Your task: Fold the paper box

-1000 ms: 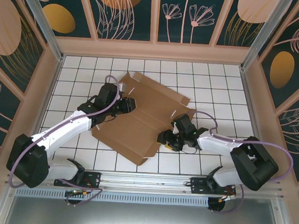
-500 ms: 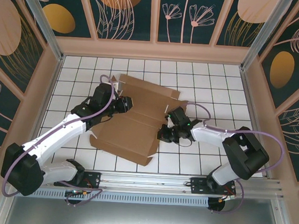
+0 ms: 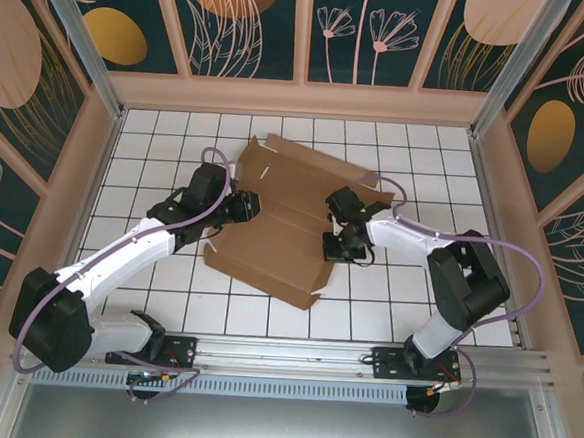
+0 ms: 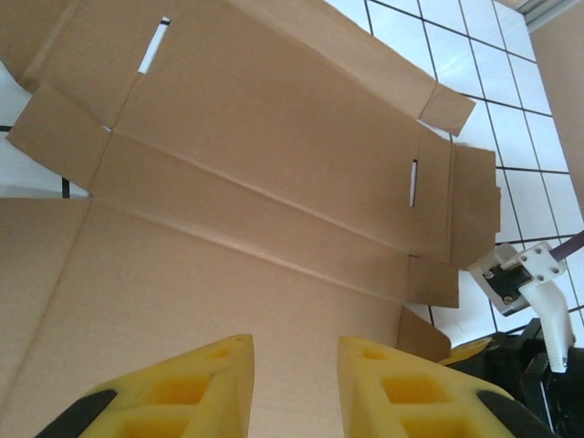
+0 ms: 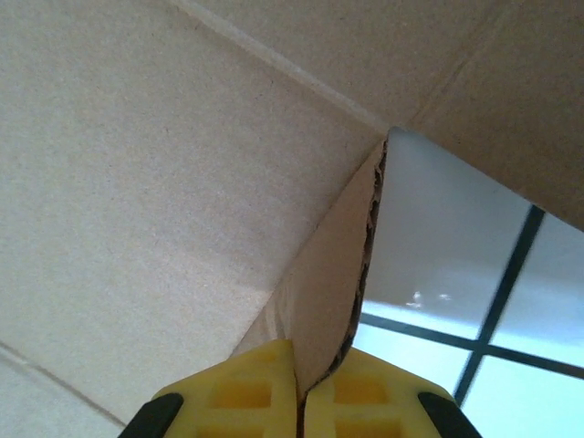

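Flat brown paper box (image 3: 281,233) lying unfolded mid-table (image 3: 157,139), right gripper (image 5: 297,383) clamped on an edge flap (image 5: 319,274) at its right side, left gripper (image 4: 294,365) jaws partly apart above its left panel

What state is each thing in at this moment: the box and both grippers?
paper box: unfolded, lying as an open sheet on the tiled table, with one flap on its right side bent up.
left gripper: jaws partly apart over the sheet, nothing seen between them.
right gripper: shut, pinching the edge of the bent-up flap.
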Motion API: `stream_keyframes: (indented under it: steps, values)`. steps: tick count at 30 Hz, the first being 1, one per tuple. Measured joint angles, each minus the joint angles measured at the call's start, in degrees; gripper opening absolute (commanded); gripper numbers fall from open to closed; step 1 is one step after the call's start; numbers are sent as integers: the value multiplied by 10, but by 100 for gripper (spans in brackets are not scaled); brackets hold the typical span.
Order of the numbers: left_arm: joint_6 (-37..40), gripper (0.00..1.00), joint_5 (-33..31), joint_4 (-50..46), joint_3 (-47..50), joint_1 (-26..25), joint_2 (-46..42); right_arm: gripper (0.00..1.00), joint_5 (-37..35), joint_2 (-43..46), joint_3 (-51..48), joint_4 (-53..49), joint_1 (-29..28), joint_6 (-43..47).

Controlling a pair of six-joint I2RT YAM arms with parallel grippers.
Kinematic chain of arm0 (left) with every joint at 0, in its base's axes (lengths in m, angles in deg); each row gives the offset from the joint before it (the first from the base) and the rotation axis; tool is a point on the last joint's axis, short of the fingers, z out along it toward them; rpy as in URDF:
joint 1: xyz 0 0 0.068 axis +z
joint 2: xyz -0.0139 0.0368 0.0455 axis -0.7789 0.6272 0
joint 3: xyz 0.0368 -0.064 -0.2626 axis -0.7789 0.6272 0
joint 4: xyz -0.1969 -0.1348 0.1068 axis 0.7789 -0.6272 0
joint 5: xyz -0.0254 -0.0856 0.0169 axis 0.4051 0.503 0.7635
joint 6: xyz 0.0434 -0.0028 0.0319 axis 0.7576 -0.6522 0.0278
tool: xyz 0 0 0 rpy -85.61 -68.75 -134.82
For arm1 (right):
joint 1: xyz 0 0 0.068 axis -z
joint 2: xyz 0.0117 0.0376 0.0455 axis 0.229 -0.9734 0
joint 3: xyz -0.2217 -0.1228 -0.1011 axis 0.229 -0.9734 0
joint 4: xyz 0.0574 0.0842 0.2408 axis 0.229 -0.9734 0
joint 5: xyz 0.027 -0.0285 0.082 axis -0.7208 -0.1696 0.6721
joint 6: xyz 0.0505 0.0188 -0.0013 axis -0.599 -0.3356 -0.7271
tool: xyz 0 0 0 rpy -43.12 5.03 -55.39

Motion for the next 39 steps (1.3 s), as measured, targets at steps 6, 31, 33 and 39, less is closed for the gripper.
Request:
stream_keyframes:
  steps: [6, 31, 33, 39]
  values:
    - [2, 31, 2, 0, -2, 6, 4, 14, -36, -28, 36, -39, -9, 68]
    - [-13, 26, 23, 11, -49, 19, 78, 49, -209, -49, 96, -121, -52, 122]
    - [-25, 18, 33, 26, -64, 20, 108, 46, -184, -13, 95, -90, -36, 107]
    - [-55, 0, 58, 62, -121, 25, 251, 37, -101, 72, 88, 75, 50, 52]
